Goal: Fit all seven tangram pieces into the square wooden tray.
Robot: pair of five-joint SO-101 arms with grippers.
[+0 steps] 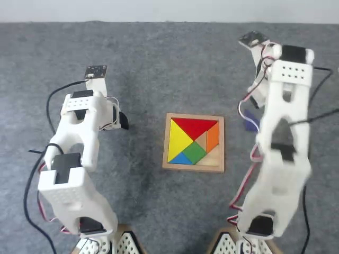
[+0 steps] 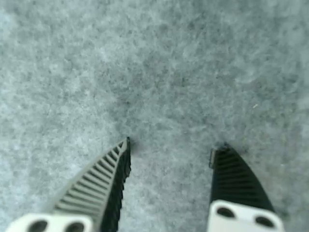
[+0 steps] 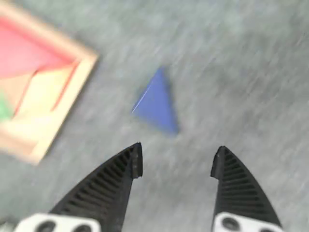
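Note:
The square wooden tray [image 1: 193,116] lies in the middle of the grey carpet. It holds a red triangle [image 1: 194,126], a yellow triangle [image 1: 178,141], an orange piece [image 1: 213,137], a green square [image 1: 195,152] and a small blue triangle [image 1: 180,158]; bare wood shows at its lower right. A dark blue triangle [image 3: 157,104] lies loose on the carpet just right of the tray [image 3: 86,57], partly hidden under the right arm in the high view [image 1: 250,123]. My right gripper [image 3: 176,162] is open just short of that triangle. My left gripper [image 2: 171,150] is open over bare carpet, left of the tray.
Grey carpet [image 1: 159,63] covers the whole table. The left arm [image 1: 79,132] stands left of the tray and the right arm [image 1: 283,137] right of it, with cables trailing beside both.

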